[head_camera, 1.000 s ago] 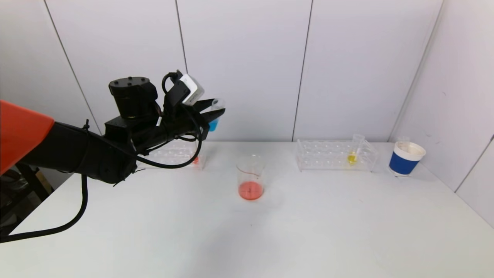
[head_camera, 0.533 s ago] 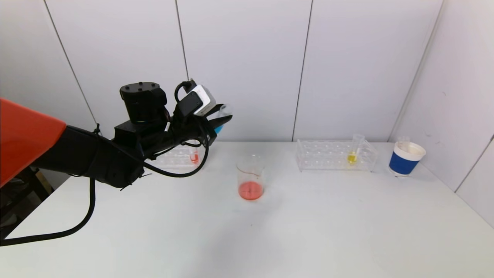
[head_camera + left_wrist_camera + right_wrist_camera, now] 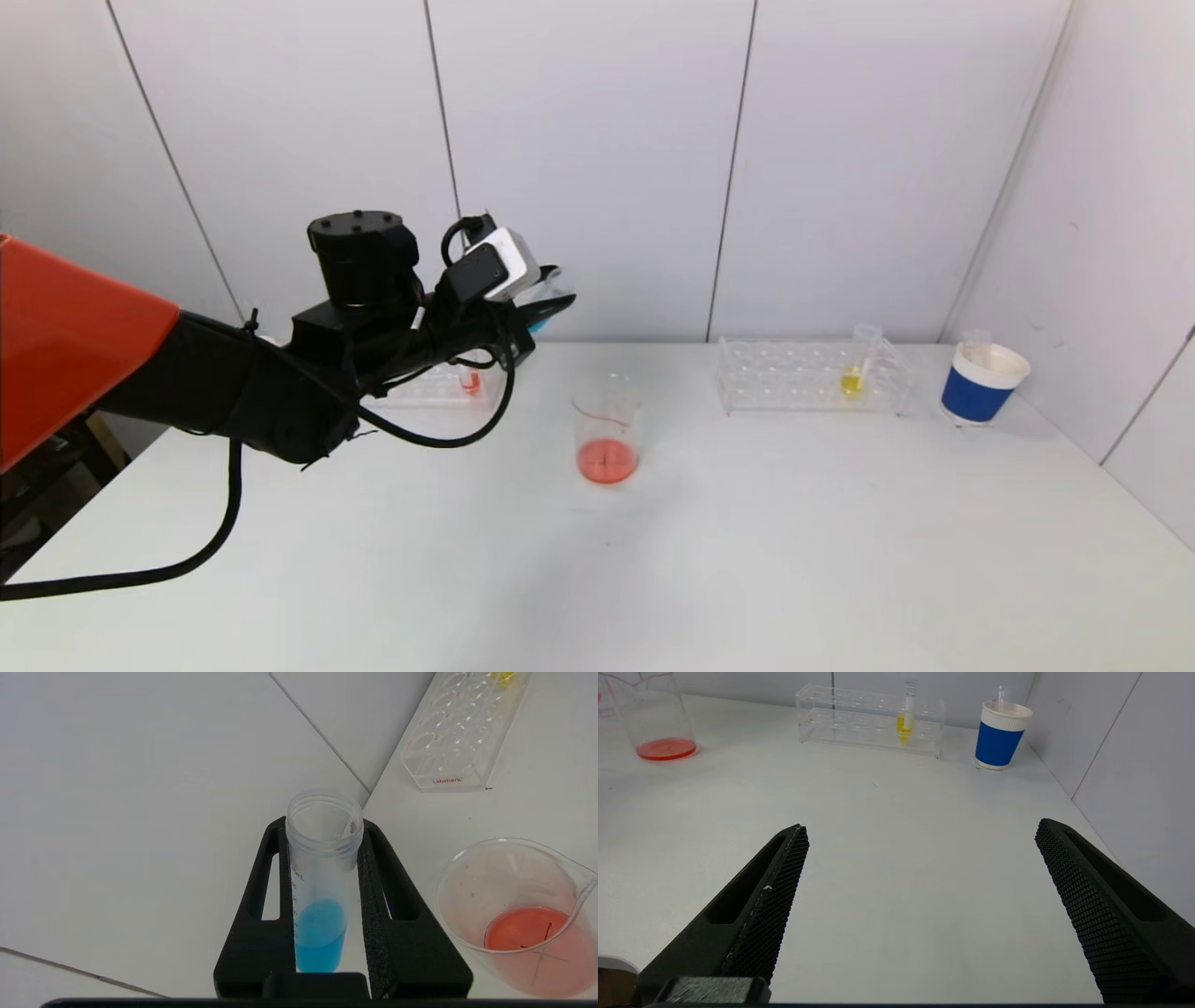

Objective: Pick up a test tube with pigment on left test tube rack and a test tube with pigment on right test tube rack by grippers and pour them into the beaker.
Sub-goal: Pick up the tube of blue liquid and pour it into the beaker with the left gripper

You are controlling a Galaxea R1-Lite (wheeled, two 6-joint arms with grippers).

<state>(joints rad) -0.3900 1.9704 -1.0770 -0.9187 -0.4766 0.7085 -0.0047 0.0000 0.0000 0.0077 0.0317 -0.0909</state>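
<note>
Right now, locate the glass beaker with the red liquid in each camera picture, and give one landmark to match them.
Head view: the beaker stands mid-table, between the two racks, below and right of the left gripper.
Left wrist view: the beaker is at the right edge, beside the held blue tube.
Right wrist view: the beaker is in the top left corner.
Shared landmark: the rack with the yellow tube.
</note>
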